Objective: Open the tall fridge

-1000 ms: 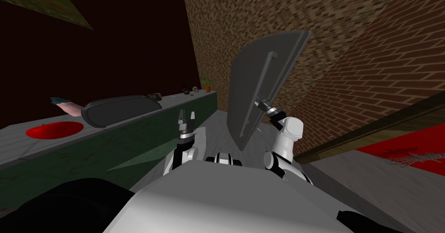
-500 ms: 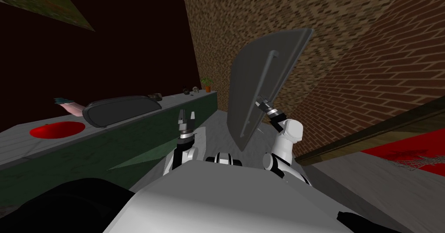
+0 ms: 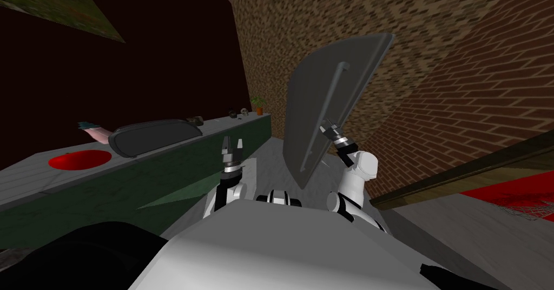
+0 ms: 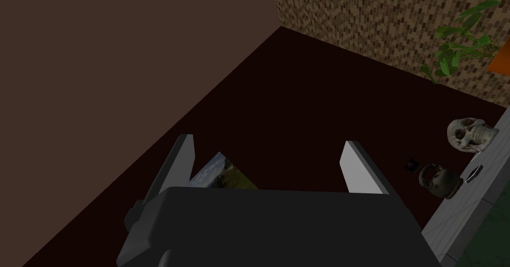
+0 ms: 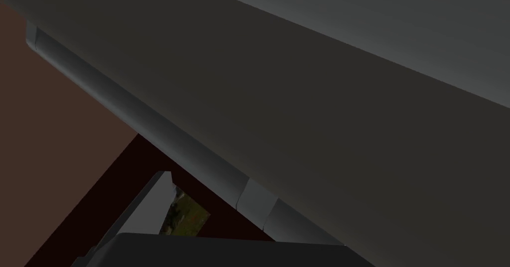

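Note:
The tall grey fridge (image 3: 319,108) stands ahead of me against the brick wall, with a long bar handle (image 3: 327,108) running down its door. My right gripper (image 3: 327,125) is up at the lower half of that handle, open. In the right wrist view the handle (image 5: 149,124) crosses close in front of the grey door (image 5: 348,104). One finger (image 5: 144,204) shows beside the bar; the other is hidden behind it. My left gripper (image 3: 232,143) is raised over the counter's edge, open with nothing between its fingers (image 4: 358,167).
A green counter with a grey top (image 3: 162,151) runs along my left. It carries a dark oblong case (image 3: 154,135), a red round dish (image 3: 78,159), a skull (image 4: 470,134) and a potted plant (image 3: 258,104). Brick walls close the right side; a red rug (image 3: 514,195) lies there.
The whole head view has drifted a little, so I have turned slightly. My right gripper has crept slightly closer along the handle, still open. The left arm has not moved.

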Controlling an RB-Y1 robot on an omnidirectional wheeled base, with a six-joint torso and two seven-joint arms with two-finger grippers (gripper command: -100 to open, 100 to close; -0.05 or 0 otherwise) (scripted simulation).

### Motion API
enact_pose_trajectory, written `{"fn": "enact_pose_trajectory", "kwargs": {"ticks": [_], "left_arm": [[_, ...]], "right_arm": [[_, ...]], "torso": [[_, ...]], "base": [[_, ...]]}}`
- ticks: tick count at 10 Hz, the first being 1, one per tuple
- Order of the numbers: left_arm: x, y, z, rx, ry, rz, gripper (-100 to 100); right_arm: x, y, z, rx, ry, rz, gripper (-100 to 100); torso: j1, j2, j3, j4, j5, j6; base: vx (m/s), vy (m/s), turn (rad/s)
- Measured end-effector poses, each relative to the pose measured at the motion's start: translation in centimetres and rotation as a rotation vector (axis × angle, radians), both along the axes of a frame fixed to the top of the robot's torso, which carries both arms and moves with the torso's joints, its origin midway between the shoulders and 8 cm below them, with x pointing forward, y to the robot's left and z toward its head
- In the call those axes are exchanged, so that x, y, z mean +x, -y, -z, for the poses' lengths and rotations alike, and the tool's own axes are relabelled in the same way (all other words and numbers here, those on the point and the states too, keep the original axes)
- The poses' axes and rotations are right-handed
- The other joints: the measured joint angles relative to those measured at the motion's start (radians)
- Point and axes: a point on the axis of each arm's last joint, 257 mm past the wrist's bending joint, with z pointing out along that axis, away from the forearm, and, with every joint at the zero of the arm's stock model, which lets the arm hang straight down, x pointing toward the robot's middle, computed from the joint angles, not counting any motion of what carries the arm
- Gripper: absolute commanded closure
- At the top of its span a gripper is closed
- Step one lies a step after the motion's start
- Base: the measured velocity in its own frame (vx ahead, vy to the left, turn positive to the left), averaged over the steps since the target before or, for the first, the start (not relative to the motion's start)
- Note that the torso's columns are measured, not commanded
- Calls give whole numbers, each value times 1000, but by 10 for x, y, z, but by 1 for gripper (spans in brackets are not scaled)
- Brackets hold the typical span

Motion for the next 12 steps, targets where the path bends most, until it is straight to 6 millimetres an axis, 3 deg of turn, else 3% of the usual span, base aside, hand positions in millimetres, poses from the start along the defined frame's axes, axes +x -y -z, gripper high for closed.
{"fn": "enact_pose_trajectory", "kwargs": {"ticks": [5,12], "left_arm": [[0,0,0,0,0,0,0],[0,0,0,0,0,0,0]], "right_arm": [[-10,7,-1,128,43,-8,-100],[-14,-6,9,291,63,-28,-100]], "torso": [[-1,-2,-1,-3,-1,2],[-8,-6,-3,-8,-7,3]], "base": [[16,-29,29],[2,-6,-11]]}}
